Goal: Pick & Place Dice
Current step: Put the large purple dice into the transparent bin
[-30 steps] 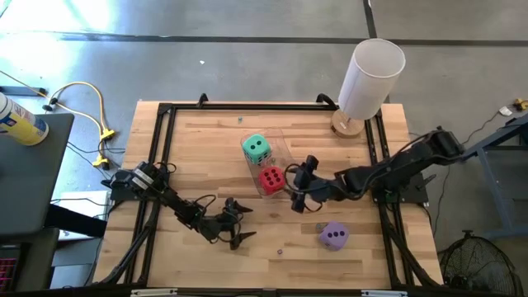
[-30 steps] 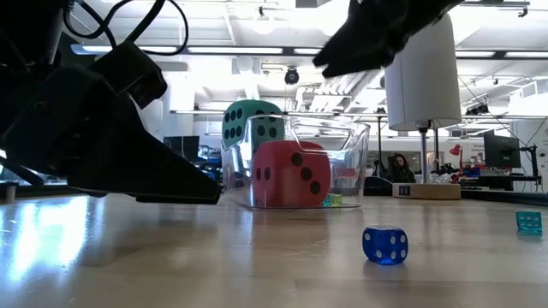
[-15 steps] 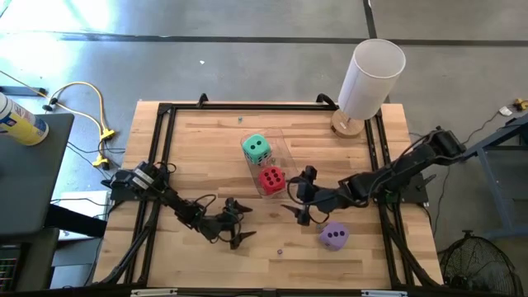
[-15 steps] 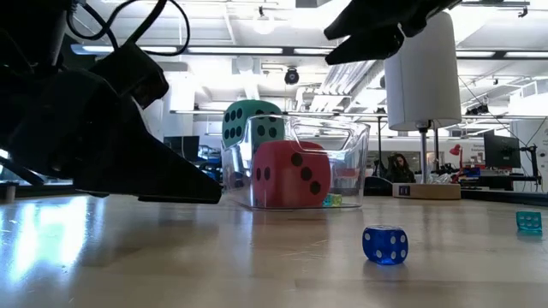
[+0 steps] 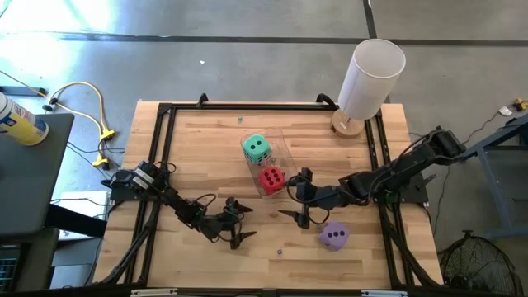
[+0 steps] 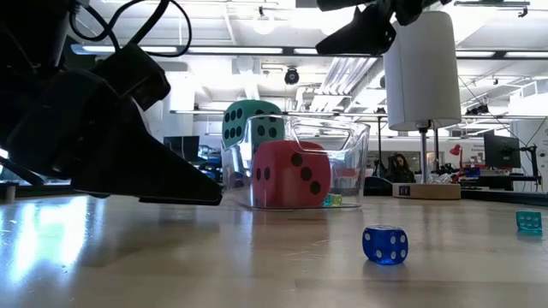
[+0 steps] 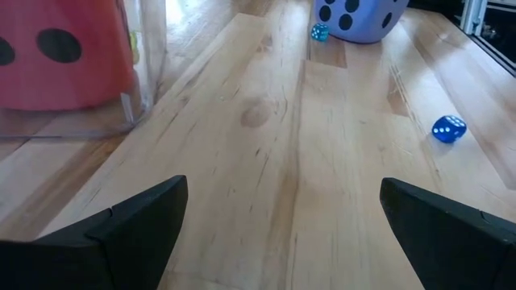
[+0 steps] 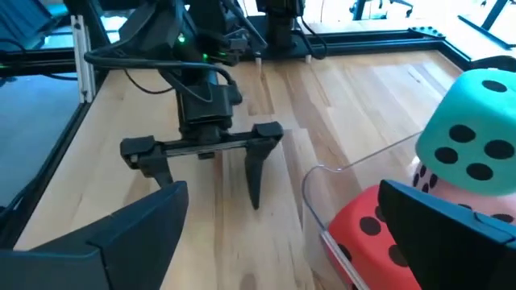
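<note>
Three big soft dice sit in the clear plastic bin [image 5: 279, 157]: green [image 5: 256, 148], red [image 5: 271, 178], pink [image 8: 426, 179]. One purple die [image 5: 334, 236] lies on the wooden tabletop [image 5: 206, 148]. Both claws, left [image 5: 240, 223] and right [image 5: 299, 196], are open and empty.

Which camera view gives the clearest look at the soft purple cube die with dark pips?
The high view: the soft purple cube die shows whole on the bare wooden table, apart from the clear plastic bin. The left wrist view crops its top. The low and right wrist views do not show it.

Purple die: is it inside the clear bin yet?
No, the purple die sits on the bare table, apart from the clear bin.
</note>
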Controlling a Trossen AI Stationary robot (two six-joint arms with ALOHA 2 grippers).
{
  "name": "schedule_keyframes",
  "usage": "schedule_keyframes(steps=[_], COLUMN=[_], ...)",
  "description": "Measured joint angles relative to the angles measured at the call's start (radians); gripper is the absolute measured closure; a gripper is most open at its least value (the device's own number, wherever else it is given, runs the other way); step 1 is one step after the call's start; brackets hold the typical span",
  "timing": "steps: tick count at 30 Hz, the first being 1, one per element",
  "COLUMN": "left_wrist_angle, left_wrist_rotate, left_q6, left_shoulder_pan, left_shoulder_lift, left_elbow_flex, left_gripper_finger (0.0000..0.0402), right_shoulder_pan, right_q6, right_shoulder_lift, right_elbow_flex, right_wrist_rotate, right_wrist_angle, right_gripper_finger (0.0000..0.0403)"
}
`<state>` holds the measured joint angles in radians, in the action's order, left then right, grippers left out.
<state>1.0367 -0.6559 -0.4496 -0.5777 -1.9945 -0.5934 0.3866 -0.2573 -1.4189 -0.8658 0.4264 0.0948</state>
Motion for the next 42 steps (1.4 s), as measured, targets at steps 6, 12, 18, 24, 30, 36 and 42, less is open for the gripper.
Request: schedule_keyframes(steps=[6,12,18,24,30,36,42], left_wrist_angle=[0.000,0.000,0.000,0.000,0.002,0.003,0.004], left_wrist_rotate=[0.000,0.000,0.001,0.001,0.002,0.002,0.021], left_q6=[0.000,0.001,0.001,0.001,0.001,0.001,0.001], left_shoulder_pan=[0.000,0.000,0.000,0.000,0.000,0.000,0.000], left_shoulder_lift=[0.000,0.000,0.000,0.000,0.000,0.000,0.000], left_elbow_flex=[0.000,0.000,0.000,0.000,0.000,0.000,0.000], left_gripper_finger=[0.0002,0.0002,0.0002,0.0002,0.0002,0.0002,0.0002], right_shoulder_pan=[0.000,0.013,0.073,0.172,0.287,0.383,0.466], right_q6=[0.001,0.084,0.109,0.040,-0.146,-0.470,-0.655], right_shoulder_lift=[0.000,0.001,0.052,0.086,0.069,0.070,0.070], right_elbow_flex=[0.000,0.000,0.000,-0.088,-0.235,-0.276,-0.277], right_wrist_rotate=[-0.010,-0.005,0.000,0.062,0.115,0.050,-0.053], right_wrist_angle=[0.008,0.008,-0.074,-0.391,-0.715,-0.980,-1.021], right_gripper_finger=[0.0003,0.0004,0.0003,0.0003,0.0003,0.0003,0.0003])
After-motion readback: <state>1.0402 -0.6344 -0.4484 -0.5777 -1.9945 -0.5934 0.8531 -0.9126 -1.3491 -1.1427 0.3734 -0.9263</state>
